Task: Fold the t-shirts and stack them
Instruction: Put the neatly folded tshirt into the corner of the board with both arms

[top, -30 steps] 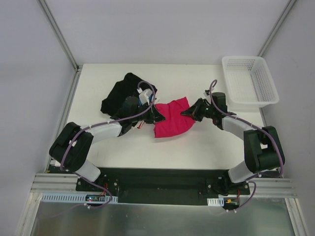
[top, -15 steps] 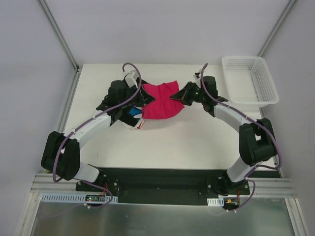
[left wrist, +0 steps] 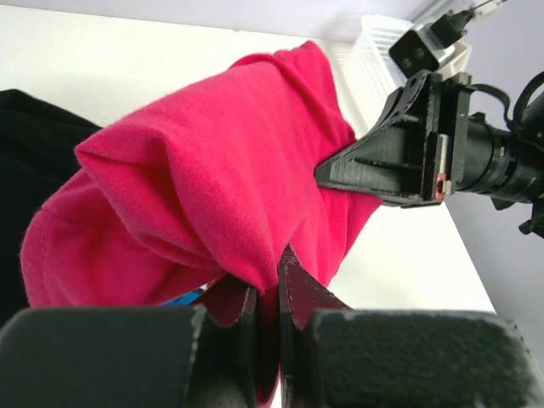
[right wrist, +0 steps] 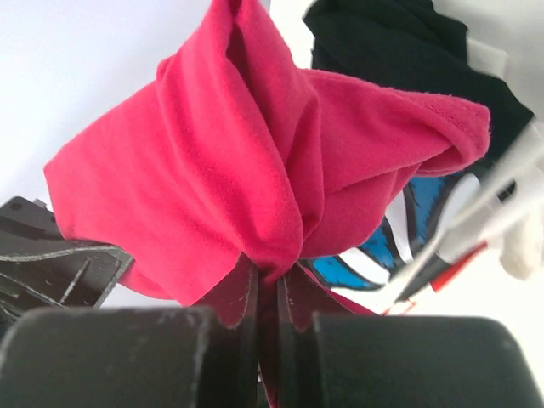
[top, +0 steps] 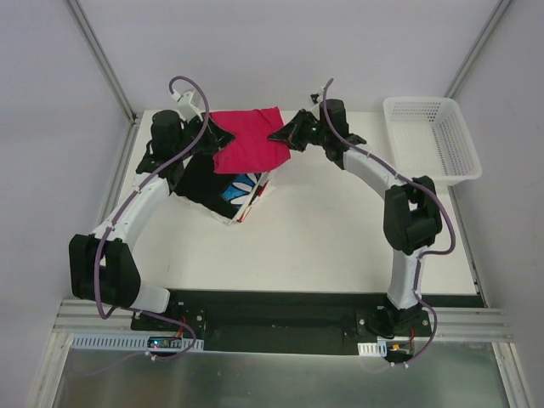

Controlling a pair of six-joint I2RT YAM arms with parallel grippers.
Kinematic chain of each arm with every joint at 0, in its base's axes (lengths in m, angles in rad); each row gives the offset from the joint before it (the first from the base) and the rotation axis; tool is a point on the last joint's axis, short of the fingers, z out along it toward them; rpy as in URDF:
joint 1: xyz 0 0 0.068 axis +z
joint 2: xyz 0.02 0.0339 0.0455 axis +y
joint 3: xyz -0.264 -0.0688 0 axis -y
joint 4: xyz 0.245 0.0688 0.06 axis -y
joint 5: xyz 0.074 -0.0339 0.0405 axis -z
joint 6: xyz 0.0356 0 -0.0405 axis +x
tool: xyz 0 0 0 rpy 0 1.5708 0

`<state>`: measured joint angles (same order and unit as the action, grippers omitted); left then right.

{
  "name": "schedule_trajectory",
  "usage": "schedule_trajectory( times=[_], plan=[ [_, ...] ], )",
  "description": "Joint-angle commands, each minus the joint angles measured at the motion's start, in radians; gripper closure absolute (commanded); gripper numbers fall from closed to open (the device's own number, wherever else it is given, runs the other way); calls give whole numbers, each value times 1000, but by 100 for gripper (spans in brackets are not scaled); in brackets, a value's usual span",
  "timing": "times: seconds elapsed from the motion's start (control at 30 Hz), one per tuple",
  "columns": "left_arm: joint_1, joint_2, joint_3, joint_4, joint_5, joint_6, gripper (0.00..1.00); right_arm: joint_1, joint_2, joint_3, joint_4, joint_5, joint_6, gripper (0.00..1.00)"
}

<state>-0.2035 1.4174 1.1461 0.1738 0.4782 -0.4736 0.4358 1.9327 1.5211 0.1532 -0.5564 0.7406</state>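
Pinching the soft crimson-pink cloth t-shirt (top: 248, 138), left claw (top: 219, 138) and right claw (top: 277, 137) should lay it flat on the black printed t-shirt (top: 204, 180).

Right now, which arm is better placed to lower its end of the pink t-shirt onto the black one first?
Left, likely: left gripper, shut on the pink t-shirt, hangs over the black t-shirt; right gripper holds its end past it.

Open tabletop (top: 331, 229) between shirts (top: 197, 183) and basket (top: 429, 140)
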Motion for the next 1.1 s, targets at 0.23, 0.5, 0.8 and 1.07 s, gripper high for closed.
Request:
schedule_trajectory(
  times=[0.23, 0.5, 0.8, 1.07],
  plan=[
    [85, -54, -14, 29, -16, 20, 100, 15, 245, 422, -138, -28, 17, 99],
    [84, -119, -149, 92, -59, -46, 100, 15, 354, 528, -188, -56, 17, 99],
    [82, -219, -345, 193, -118, -89, 100, 15, 429, 568, -216, -99, 5, 99],
    [82, -189, -269, 142, -142, -50, 100, 18, 515, 731, -259, -112, 29, 99]
  ],
)
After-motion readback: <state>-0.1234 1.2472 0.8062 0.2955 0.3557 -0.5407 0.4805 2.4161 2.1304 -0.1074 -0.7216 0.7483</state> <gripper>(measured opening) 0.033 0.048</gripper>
